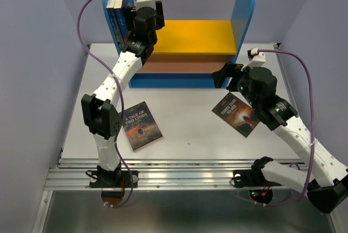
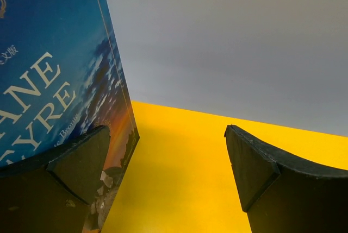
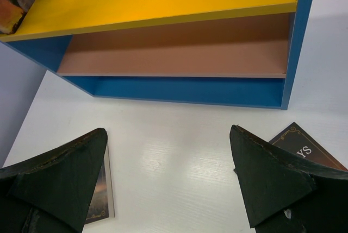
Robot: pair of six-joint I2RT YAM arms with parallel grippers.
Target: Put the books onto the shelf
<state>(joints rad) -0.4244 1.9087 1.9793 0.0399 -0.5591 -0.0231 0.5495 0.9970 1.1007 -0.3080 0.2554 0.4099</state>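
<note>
The shelf (image 1: 184, 36) stands at the back of the table, with blue side panels, a yellow upper board (image 2: 179, 178) and a brown lower board (image 3: 179, 43). Two or three books (image 1: 118, 4) stand upright at the left end of the yellow board; the outermost is a blue "Jane Eyre" (image 2: 54, 81). My left gripper (image 1: 147, 11) is open over the yellow board, its left finger (image 2: 76, 162) close beside that cover and nothing between the jaws. Two more books lie flat on the table: "A Tale of Two Cities" (image 1: 141, 125) and a dark one (image 1: 239, 112). My right gripper (image 1: 225, 75) hangs open above the table before the shelf, holding nothing.
In the right wrist view the left flat book (image 3: 103, 195) shows beside one finger and the dark book (image 3: 304, 146) beside the other, with bare white table (image 3: 174, 135) between. Grey walls close in on both sides. A metal rail (image 1: 179, 176) runs along the near edge.
</note>
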